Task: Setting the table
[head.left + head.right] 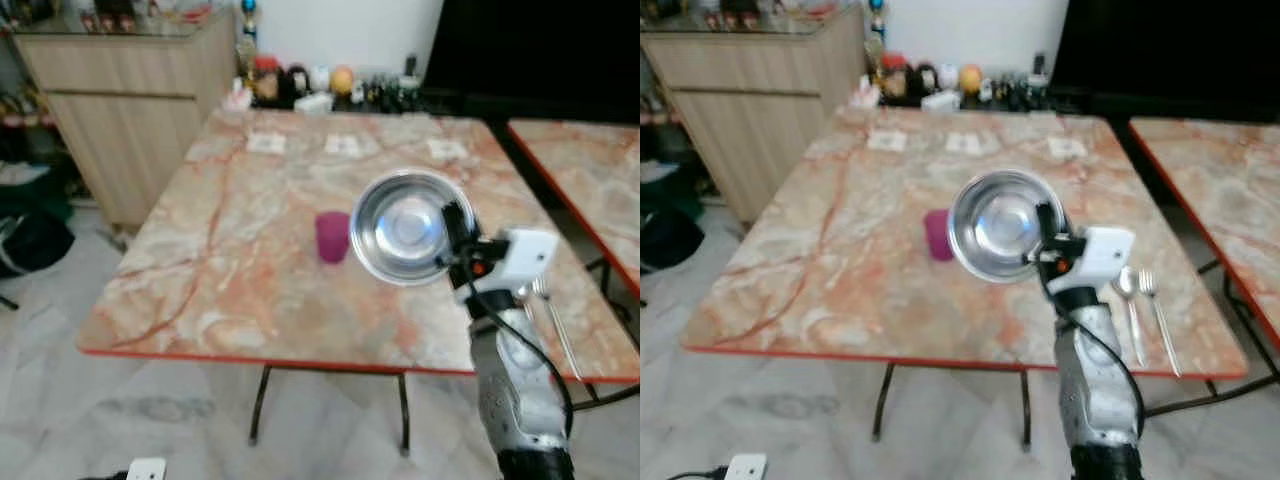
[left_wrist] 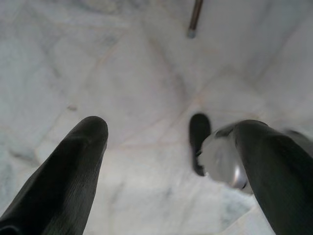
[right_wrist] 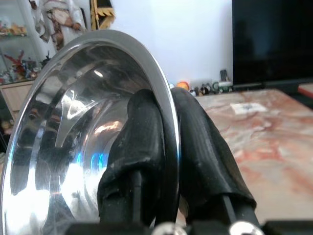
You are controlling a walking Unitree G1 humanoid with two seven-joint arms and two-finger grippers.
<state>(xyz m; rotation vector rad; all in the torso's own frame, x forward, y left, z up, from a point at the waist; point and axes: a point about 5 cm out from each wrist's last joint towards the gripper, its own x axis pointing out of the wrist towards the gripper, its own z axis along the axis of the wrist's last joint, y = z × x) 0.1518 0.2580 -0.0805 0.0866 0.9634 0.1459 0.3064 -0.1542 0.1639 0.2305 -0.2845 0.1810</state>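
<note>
My right gripper (image 1: 455,232) is shut on the rim of a shiny steel bowl (image 1: 402,228), holding it tilted on edge in the air above the marble table (image 1: 230,260). In the right wrist view its two black fingers (image 3: 146,147) pinch the bowl's (image 3: 73,147) rim, one inside and one outside. A magenta cup (image 1: 332,236) stands on the table just left of the bowl. A spoon (image 1: 1128,300) and fork (image 1: 1158,310) lie near the table's right front edge. My left gripper (image 2: 171,161) hangs open over the floor.
Three white paper napkins (image 1: 343,145) lie along the table's far side, with small toys and figurines (image 1: 300,82) behind them. A wooden sideboard (image 1: 120,100) stands at the left. A second marble table (image 1: 590,180) sits to the right. The floor is pale marble tile.
</note>
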